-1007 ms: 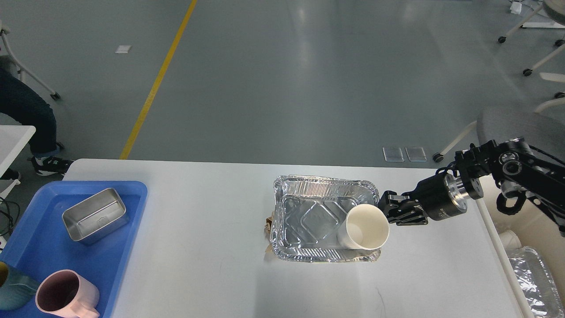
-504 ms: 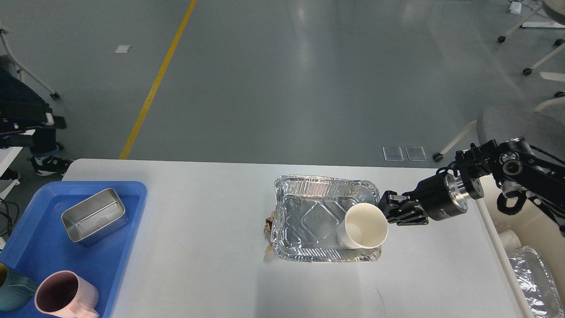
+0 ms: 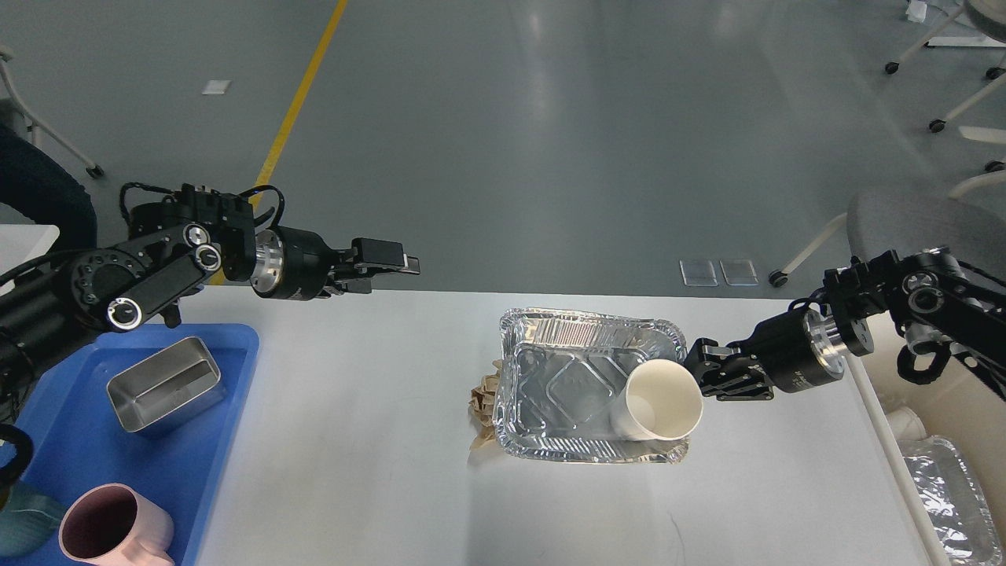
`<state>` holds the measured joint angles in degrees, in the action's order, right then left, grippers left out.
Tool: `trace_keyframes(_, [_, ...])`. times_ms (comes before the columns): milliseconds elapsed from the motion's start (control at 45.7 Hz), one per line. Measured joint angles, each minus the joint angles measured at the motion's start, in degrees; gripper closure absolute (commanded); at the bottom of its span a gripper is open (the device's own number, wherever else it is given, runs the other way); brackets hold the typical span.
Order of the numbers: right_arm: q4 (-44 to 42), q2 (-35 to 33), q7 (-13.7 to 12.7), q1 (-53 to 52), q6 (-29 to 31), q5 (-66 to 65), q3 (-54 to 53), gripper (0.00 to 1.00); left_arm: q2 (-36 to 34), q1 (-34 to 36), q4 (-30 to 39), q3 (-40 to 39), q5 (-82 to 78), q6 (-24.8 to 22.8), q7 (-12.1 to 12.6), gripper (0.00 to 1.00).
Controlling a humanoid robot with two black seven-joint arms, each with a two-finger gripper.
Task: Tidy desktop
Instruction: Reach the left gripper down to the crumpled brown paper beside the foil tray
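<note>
The white desktop (image 3: 354, 440) fills the lower view. A foil tray (image 3: 566, 385) is held up above its middle right, with a white paper cup (image 3: 664, 401) standing upright in the tray's right end. Crumpled brown paper (image 3: 483, 397) sticks out from under the tray's left edge. My right gripper (image 3: 695, 369) is at the tray's right rim just behind the cup and looks shut on that rim; the cup hides its fingertips. My left gripper (image 3: 385, 267) hangs open and empty above the desktop's far edge, well left of the tray.
A blue plastic tray (image 3: 157, 464) at the front left holds a steel box (image 3: 165, 385), a pink mug (image 3: 110, 527) and a teal cup (image 3: 23, 527). A beige bin (image 3: 943, 409) with foil in it stands off the right edge. A grey chair (image 3: 919, 220) is behind my right arm.
My left arm has come into view from the left and now reaches over the far edge. The foil tray and cup have shifted slightly right with my right gripper, uncovering more of the brown paper.
</note>
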<state>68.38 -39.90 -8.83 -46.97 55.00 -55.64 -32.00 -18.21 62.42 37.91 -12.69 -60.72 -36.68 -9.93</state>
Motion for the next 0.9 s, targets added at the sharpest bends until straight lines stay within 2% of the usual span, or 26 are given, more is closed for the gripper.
trace_keyframes(175, [-0.1,0.0,0.0,0.4,0.0,-0.7,0.0,1.00,5.8,-2.5,-3.5,0.9,0.1,2.6,-0.1,0.02])
trace_keyframes(591, [-0.2,0.0,0.0,1.1,0.0,-1.1,0.0,1.00,12.9,-9.7,-5.6,3.3,0.2,10.2,-0.4,0.02])
trace_keyframes(898, [-0.2,0.0,0.0,1.3,0.0,-1.1,-0.1,1.00,17.7,-10.6,-10.0,3.8,0.4,11.0,-0.5,0.02])
